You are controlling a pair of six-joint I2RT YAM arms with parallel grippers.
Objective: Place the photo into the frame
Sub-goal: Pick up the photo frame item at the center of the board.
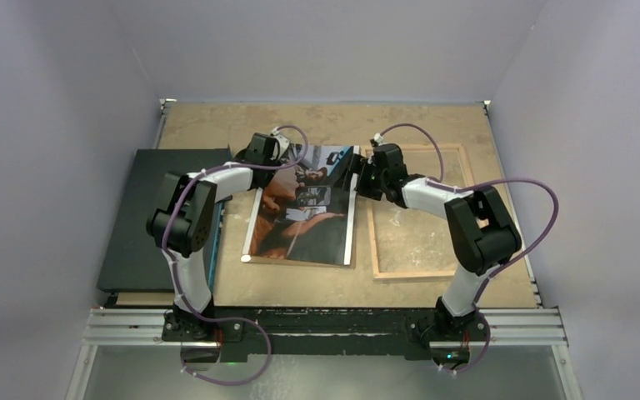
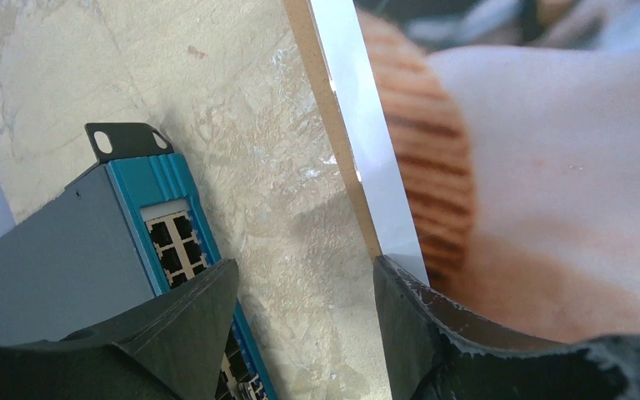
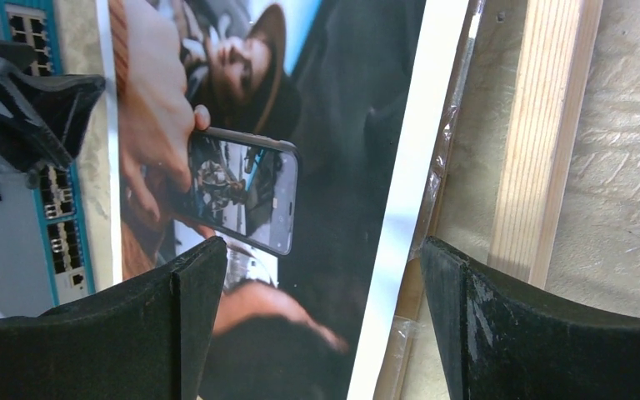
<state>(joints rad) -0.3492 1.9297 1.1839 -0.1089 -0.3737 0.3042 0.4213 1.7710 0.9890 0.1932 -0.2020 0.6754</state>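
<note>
My left end effector [image 2: 304,275] sits at the far left corner of the photo [image 1: 304,212]. Its jaws are partly apart with mostly bare desk [image 1: 317,121] between them. One finger [image 2: 433,333] lies over the photo's pale left border and the other is beside the blue network switch [image 2: 67,258]. It grips nothing.

My right end effector [image 3: 323,250] is at the photo's far right corner. Its jaws are spread wide across the white strip, one finger over the picture and the other over the gap beside the frame; nothing is clamped.

The photo lies face up in the middle of the desk, slightly skewed. The frame lies wood side up toward the right edge, its left rail just beside the photo. The network switch [image 1: 154,208] rests along the left edge.
</note>
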